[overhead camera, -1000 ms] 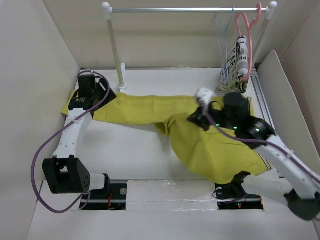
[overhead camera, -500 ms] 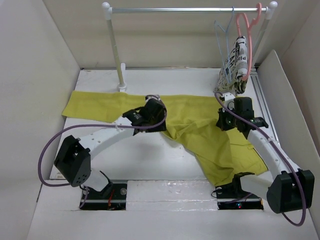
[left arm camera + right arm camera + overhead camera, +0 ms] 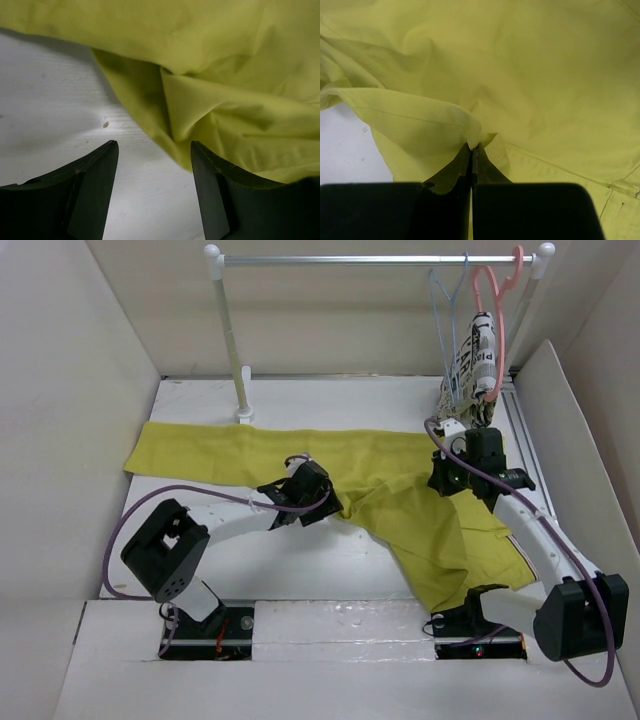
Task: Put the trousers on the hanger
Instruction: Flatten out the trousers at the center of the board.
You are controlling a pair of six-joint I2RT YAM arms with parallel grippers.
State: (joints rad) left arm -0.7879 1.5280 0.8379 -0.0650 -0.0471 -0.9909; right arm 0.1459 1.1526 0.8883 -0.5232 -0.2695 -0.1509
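The mustard-yellow trousers (image 3: 400,500) lie spread on the white table, one leg reaching left, the other toward the near right. My left gripper (image 3: 325,503) is open and low at the crotch fold. In the left wrist view it (image 3: 154,150) frames bare table, with the cloth edge (image 3: 200,115) just ahead of its right finger (image 3: 200,165). My right gripper (image 3: 446,480) is shut on a pinched fold of the trousers (image 3: 445,115), its tips (image 3: 473,147) closed on the cloth. The pale-blue hanger (image 3: 441,302) hangs empty on the rail at the back right.
A pink hanger (image 3: 492,300) with black-and-white printed cloth (image 3: 470,370) hangs next to the blue one. The rail (image 3: 370,258) stands on white posts (image 3: 230,340). Cardboard walls close in on the left, back and right.
My left arm has come from the far left corner to the trousers' middle, then drawn slightly nearer. My right arm has moved back right, and the trousers lie flatter.
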